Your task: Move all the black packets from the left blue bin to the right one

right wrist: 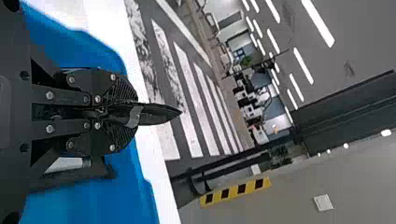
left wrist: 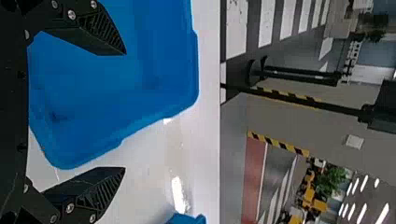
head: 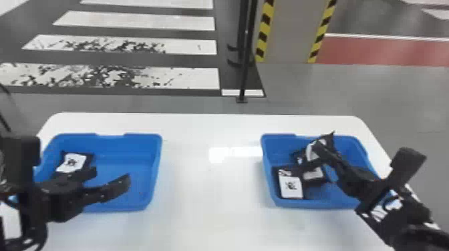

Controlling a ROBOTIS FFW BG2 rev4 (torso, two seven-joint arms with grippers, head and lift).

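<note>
Lower left, left gripper (head: 112, 177) spread; right, right gripper (head: 319, 150) clenching black packet (head: 328, 142) in right bin (head: 279, 136), corner pointing upper right, long axis unclear. White table (head: 210, 200); crosswalk-striped floor (head: 190, 77) behind.

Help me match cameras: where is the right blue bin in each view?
Head view: right blue bin, right side of white table.
Left wrist view: its rim, beyond left blue bin.
Right wrist view: behind right end effector.
Shared landmark: yellow-and-black hazard stripes.

White table (head: 210, 200) with 1 left blue bin (head: 123, 147) and, well apart, 1 right blue bin (head: 277, 148)
</note>
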